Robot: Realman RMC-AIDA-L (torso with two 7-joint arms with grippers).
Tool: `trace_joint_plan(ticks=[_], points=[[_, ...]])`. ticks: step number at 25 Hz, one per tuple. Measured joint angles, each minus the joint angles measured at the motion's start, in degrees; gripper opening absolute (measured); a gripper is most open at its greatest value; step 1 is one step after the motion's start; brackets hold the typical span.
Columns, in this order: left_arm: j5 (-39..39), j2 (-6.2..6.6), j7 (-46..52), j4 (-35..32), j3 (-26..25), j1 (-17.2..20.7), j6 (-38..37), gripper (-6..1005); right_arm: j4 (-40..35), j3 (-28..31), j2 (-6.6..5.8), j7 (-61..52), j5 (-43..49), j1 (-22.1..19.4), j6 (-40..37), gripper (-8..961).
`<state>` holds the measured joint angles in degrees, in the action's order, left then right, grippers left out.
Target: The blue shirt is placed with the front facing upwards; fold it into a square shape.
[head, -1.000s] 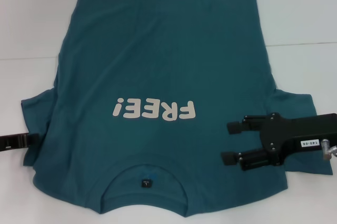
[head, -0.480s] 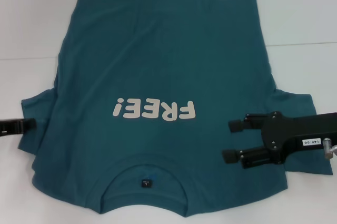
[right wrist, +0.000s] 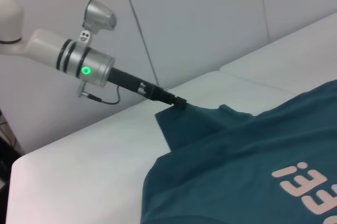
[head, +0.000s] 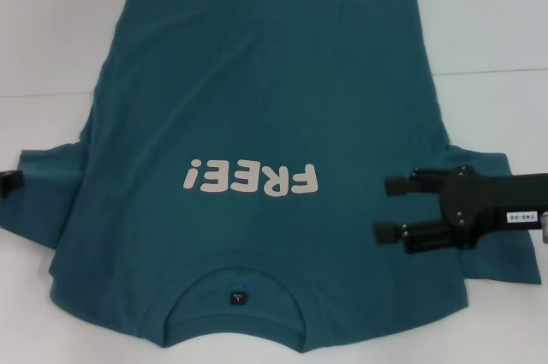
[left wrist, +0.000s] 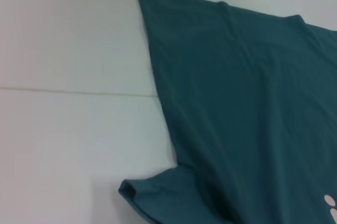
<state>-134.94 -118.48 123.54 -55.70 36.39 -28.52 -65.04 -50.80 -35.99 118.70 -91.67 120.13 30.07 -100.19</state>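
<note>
The blue shirt (head: 257, 107) lies flat on the table, face up, with its collar (head: 235, 283) nearest me and the white "FREE!" lettering (head: 251, 178) reading upside down. At the far left edge, my left gripper (head: 7, 182) is shut on the tip of the left sleeve (head: 47, 184). The right wrist view shows that gripper (right wrist: 179, 103) holding the sleeve corner stretched outward. My right gripper (head: 392, 207) hovers open over the shirt's right shoulder, by the right sleeve (head: 488, 167). The left wrist view shows the shirt's side edge (left wrist: 158, 92) and a fold of sleeve (left wrist: 142, 192).
The shirt rests on a white table (head: 51, 30) with a seam line (head: 497, 71) running across it. In the right wrist view, pale wall panels (right wrist: 200, 18) stand behind the table's far side.
My left gripper has moved left, drawing the left sleeve outward with it. My right gripper has shifted to the right and a little farther away, still open.
</note>
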Motion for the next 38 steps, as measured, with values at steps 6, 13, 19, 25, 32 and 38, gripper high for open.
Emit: trace_joint_plan(ticks=[6, 13, 19, 25, 32, 38], points=[[0.0, 0.42, 0.8, -2.7, -0.1, 0.0, -1.2, 81, 0.0, 1.0, -0.16, 0.0, -0.1, -0.3, 0.0, 943], [-1.0, 0.77, 2.0, -4.8, 0.3, 0.1, -2.8, 99, -0.3, 1.4, -0.15, 0.0, -0.1, -0.7, -0.1, 941], [-2.8, 0.14, 3.4, -5.5, -0.2, 1.5, -2.5, 114, -0.4, 1.9, -0.14, 0.0, -0.1, -0.8, -0.5, 940], [-5.7, -0.20, 2.5, -4.3, 0.5, 2.2, -0.8, 129, -0.4, 1.9, -0.09, 0.0, -0.1, -0.7, -0.5, 939], [-7.1, -0.29, 1.1, 0.9, 0.7, 0.8, 2.7, 284, -0.4, 1.8, -0.05, 0.0, -0.1, -0.6, -0.5, 938], [-7.3, -0.01, 0.5, 4.5, 1.0, -0.8, 5.1, 516, -0.4, 1.8, -0.02, 0.0, -0.1, -0.4, -0.5, 936]])
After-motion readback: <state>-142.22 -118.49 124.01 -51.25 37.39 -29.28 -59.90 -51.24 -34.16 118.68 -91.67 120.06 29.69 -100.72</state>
